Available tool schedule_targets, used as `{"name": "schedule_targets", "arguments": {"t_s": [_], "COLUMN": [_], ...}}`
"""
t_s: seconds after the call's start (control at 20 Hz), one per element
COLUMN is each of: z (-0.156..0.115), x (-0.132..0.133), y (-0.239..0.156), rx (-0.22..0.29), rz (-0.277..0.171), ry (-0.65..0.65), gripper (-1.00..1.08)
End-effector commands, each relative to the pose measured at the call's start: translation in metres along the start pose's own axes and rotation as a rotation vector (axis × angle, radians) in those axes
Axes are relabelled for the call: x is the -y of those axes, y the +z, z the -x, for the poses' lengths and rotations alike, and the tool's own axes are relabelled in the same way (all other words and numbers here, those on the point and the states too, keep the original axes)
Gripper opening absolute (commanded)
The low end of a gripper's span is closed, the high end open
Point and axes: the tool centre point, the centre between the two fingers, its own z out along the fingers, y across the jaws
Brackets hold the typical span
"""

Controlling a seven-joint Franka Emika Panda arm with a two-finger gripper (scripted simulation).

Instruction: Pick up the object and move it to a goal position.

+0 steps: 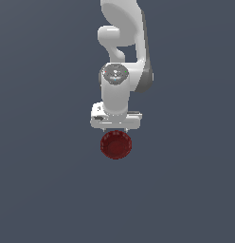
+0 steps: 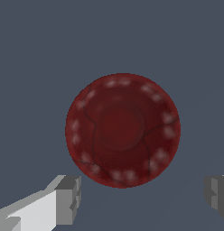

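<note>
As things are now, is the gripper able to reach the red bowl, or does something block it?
Probably yes. The red bowl lies alone on the bare grey surface, nothing beside or over it. The gripper is open, its fingers spread wide and not touching the bowl.

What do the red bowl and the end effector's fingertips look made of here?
Red bowl: likely glazed ceramic or glossy plastic; pale highlights ring the rim and dark crack-like lines cross it. End effector fingertips: matte grey, rubber or plastic pads, flat blocky faces without shine.
</note>
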Motion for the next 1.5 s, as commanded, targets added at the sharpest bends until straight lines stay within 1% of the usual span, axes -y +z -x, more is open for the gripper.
{"name": "schedule_targets", "arguments": {"t_s": [0.0, 0.55, 0.8, 1.15, 1.45], "z": [0.000, -0.003, -0.006, -0.018, -0.035], "x": [0.000, 0.000, -0.001, -0.004, -0.008], "y": [0.000, -0.007, -0.006, -0.003, 0.002], "rx": [0.000, -0.008, -0.002, 0.023, 0.063], "rz": [0.000, -0.007, -0.010, -0.021, -0.037], "ry": [0.000, -0.009, 0.013, 0.109, 0.252], "gripper": [0.28, 0.28, 0.28, 0.28, 0.28]}}
